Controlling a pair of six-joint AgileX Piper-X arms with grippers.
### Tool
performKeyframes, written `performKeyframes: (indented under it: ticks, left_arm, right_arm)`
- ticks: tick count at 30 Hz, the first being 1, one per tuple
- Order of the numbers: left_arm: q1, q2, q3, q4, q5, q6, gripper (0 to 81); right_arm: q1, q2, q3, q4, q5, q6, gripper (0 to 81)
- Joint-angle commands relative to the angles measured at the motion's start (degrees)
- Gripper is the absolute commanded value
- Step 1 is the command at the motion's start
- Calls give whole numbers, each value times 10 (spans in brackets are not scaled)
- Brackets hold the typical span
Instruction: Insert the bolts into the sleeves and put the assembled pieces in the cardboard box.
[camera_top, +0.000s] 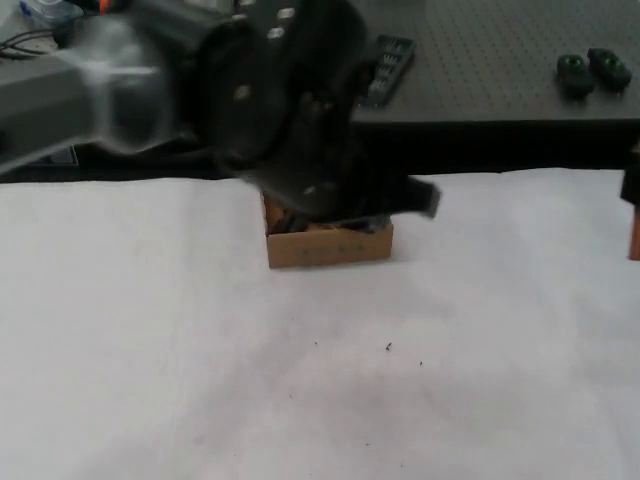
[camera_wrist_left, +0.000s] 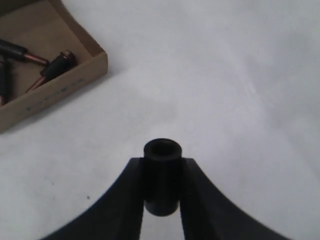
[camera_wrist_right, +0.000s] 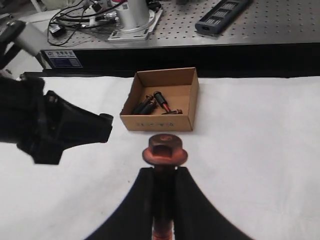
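We are seeing bare white cloth (camera_wrist_right: 260, 150) stretching in front of the cardboard box (camera_wrist_right: 157, 122) and beside it, leaving free passage. The left gripper (camera_wrist_right: 105, 122) is hanging close by the box, crowding one side, and the dark bench edge (camera_wrist_right: 240, 60) is closing off the back.

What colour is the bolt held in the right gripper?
Coppery reddish-brown, head and shank alike; the bolt shows best in the right wrist view.

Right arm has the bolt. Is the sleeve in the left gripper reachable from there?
Probably yes. The right gripper, shut on the bolt, faces bare white cloth; the left gripper holds the sleeve close by, near the cardboard box, with nothing between them.
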Motion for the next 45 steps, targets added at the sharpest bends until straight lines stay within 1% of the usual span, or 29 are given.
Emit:
performKeyframes:
  ticks: [1, 4, 10, 12, 14, 19, 23, 26, 33, 38, 42, 45]
  left_arm:
    - [0, -68, 79, -41, 10, 12, 125]
    - [-1, -148, 183, -99, 36, 9, 125]
    - [-4, -289, 358, -231, 39, 10, 125]
    - [-4, -307, 401, -270, 39, 7, 121]
    - [-4, -312, 441, -303, 39, -8, 99]
    - [-4, -312, 515, -392, 42, -22, 22]
    - [-4, -312, 566, -470, 43, -22, 20]
    - [-4, -313, 593, -500, 46, -18, 20]
    - [-4, -305, 617, -545, 71, 5, 20]
    - [-6, -245, 617, -613, 94, 2, 20]
    - [-8, -192, 617, -652, 131, -1, 20]
    - [-18, -175, 615, -671, 132, -1, 20]
  right_arm:
    - [-4, 26, -12, -27, -39, -11, 43]
    - [-4, 59, -12, -64, -87, -9, 43]
    - [1, 147, -12, -122, -169, -13, 43]
    - [13, 171, -6, -138, -181, -21, 43]
    - [31, 183, 10, -180, -182, -16, 43]
    - [77, 195, 84, -350, -181, 50, 43]
    - [104, 208, 141, -442, -181, 95, 43]
    - [119, 216, 174, -481, -178, 121, 43]
    - [147, 232, 205, -536, -176, 131, 43]
    - [157, 264, 206, -584, -178, 158, 43]
    - [158, 279, 206, -597, -181, 163, 43]
    - [158, 279, 206, -599, -193, 163, 43]
